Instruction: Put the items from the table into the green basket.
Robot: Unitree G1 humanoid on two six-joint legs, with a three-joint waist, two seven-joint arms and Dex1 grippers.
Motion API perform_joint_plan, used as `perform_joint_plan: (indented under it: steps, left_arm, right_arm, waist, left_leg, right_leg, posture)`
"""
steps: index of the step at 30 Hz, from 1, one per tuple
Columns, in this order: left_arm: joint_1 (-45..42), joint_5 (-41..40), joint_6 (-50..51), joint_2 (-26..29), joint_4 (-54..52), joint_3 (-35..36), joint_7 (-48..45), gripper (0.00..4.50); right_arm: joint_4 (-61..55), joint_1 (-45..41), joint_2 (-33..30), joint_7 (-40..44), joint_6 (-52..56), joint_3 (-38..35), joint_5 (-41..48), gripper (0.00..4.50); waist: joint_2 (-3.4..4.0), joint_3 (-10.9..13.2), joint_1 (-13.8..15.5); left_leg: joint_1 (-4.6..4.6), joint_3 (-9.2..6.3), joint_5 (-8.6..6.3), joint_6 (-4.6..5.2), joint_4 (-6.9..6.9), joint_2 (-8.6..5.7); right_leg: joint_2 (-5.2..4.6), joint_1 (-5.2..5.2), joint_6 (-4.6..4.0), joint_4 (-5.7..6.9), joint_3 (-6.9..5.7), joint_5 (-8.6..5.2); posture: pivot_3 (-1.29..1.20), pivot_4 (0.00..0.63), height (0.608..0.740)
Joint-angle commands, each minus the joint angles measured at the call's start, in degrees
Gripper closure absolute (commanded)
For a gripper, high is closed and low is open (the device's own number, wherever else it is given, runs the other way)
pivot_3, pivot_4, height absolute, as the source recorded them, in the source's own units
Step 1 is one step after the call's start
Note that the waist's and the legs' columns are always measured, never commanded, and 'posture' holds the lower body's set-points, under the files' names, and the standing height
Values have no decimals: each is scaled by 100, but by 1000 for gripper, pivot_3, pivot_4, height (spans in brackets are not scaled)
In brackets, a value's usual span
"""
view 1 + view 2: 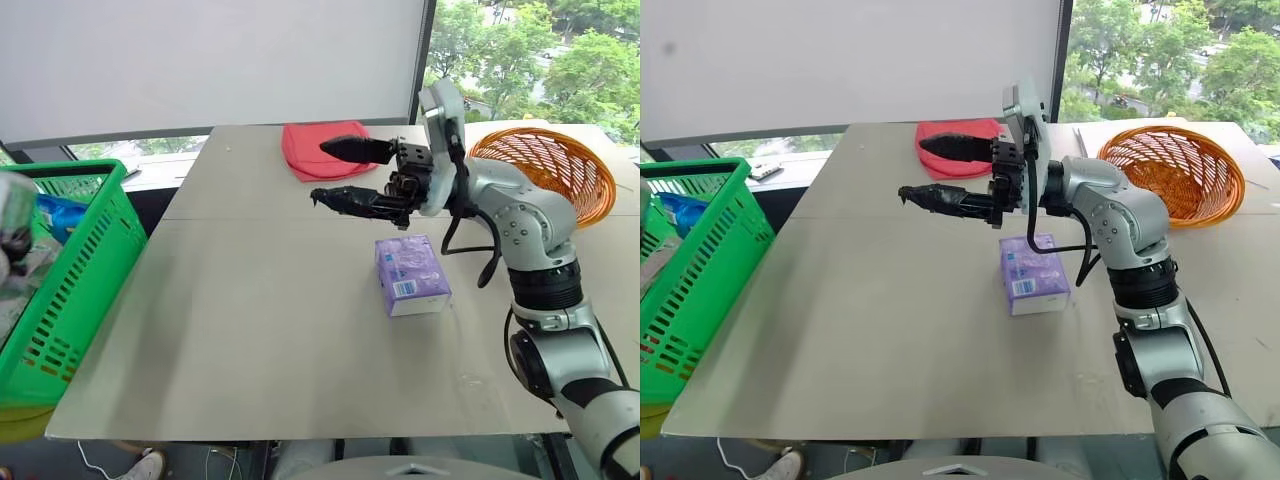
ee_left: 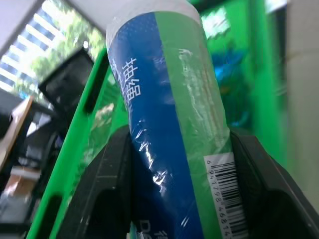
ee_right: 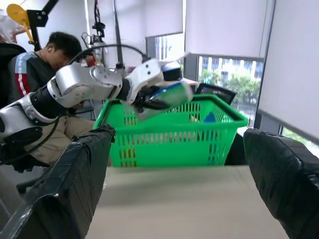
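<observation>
The left gripper (image 3: 149,102) is clamping the green-and-blue roll of bags above the green basket (image 3: 169,134); the right gripper (image 1: 945,172) is hovering spread wide above the purple tissue pack (image 1: 411,274) mid-table

We see a smooth, matt beige-grey worktop (image 1: 250,330). At its left stands the green basket (image 1: 70,290), glossy slotted plastic. The roll of bags wears a shiny blue-and-green film label, wrinkled and reflective. The purple tissue pack (image 1: 410,275) looks wrapped in glossy film. Far off lie a matt red cloth pouch (image 1: 310,150) and, to the right, an orange woven wicker bowl (image 1: 555,170).
</observation>
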Motion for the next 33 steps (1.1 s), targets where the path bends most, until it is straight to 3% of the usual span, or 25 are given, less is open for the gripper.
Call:
perform_joint_plan:
  steps: [1, 7, 11, 13, 16, 20, 26, 33]
  left_arm:
    - [44, 363, -928, 290, 879, 623, -230, 2512]
    - [-179, 332, -2352, 52, 1923, 342, -483, 77]
    - [-811, -152, -2237, -376, 1587, 190, -609, 77]
    - [-1013, -604, -1768, -855, 775, -105, -671, 77]
    - [-1403, -1548, -681, -1722, -767, -799, -594, 77]
    - [-1802, -1839, 244, -2693, -2111, -2412, -199, 77]
    - [-2488, -2197, 956, -4704, -1986, -3716, 446, 77]
    - [-2693, -2014, 1831, -5876, -1274, -3864, 1307, 77]
  right_arm:
    - [-68, -186, 11, -62, -220, -129, -36, 0]
    - [-126, -109, -128, -181, -209, -228, -65, 0]
    - [-181, -21, -327, -256, -224, -278, -142, 0]
    - [-252, 165, -579, -271, -217, -336, -219, 0]
    - [-356, 556, -1085, -257, -226, -437, -369, 0]
    - [-526, 1315, -1940, 39, -659, -478, -831, 0]
    - [-540, 2260, -2908, 365, -1048, -719, -1183, 0]
    - [-601, 3249, -3511, 423, -1469, -1118, -1440, 0]
  waist:
    - [0, 0, 29]
    - [-5, -3, 135]
    - [-27, -18, 170]
    - [-42, -28, 149]
    - [-67, -44, 184]
    - [-70, -46, 121]
    - [-54, -39, -165]
    - [-26, -19, -431]
  left_leg:
    - [0, -1, -1, 1, 0, 0]
    - [1, -2, -12, 20, 3, -1]
    - [-2, -5, -11, 19, 11, 0]
    - [-1, -4, -11, 19, 12, 0]
    - [-7, -2, -12, 21, 21, -5]
    - [-23, 1, -13, 25, 38, -9]
    - [-16, 30, -14, 29, 44, 20]
    - [22, 44, -22, 43, 67, 42]
  right_leg:
    - [-1, 0, -3, 0, 0, 2]
    - [-7, 3, -6, 3, -6, 5]
    - [-10, 5, -10, 6, -14, 9]
    - [-9, 4, -10, 7, -12, 10]
    - [-19, 14, -4, -2, -14, 13]
    - [-21, 13, 6, 0, -11, 19]
    - [4, 15, 7, 9, 12, 19]
    - [29, 64, 10, 6, 19, 18]
  posture:
    - [114, 0, 740]
    - [97, 0, 740]
    - [73, 0, 740]
    - [73, 0, 740]
    - [53, 0, 740]
    - [22, 7, 740]
    - [-50, 15, 740]
    - [-142, 23, 740]
